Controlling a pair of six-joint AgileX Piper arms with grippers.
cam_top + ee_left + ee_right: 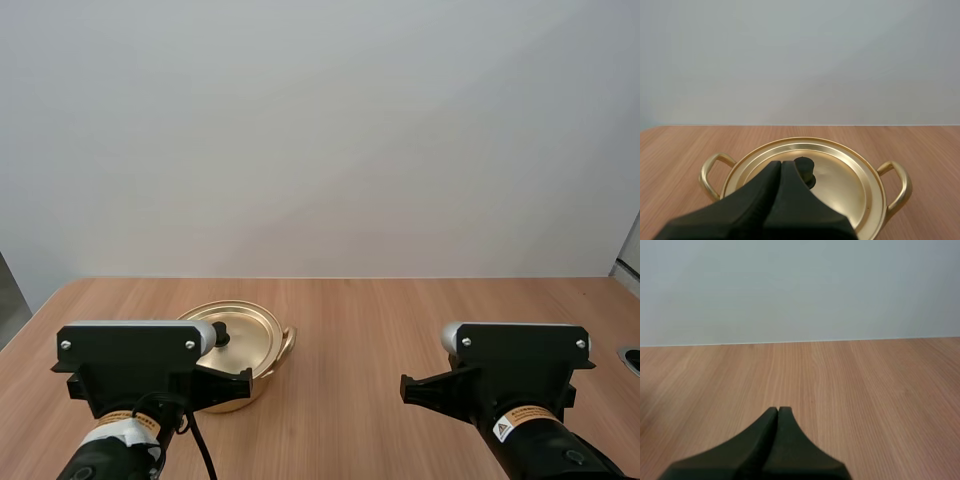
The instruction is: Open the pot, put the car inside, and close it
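A gold pot [243, 345] with two side handles stands on the wooden table at the left of the high view, its gold lid [840, 175] on it with a black knob [806, 171] in the middle. My left gripper [780, 164] is shut, its fingers lying together as one wedge just short of the knob. My right gripper [778, 410] is shut on nothing and points over bare wood. Both arms' wrist housings sit low at the near edge in the high view, the left one [135, 365] in front of the pot.
The wooden table [400, 330] reaches back to a plain pale wall. A dark fitting [632, 357] sits at the table's right edge.
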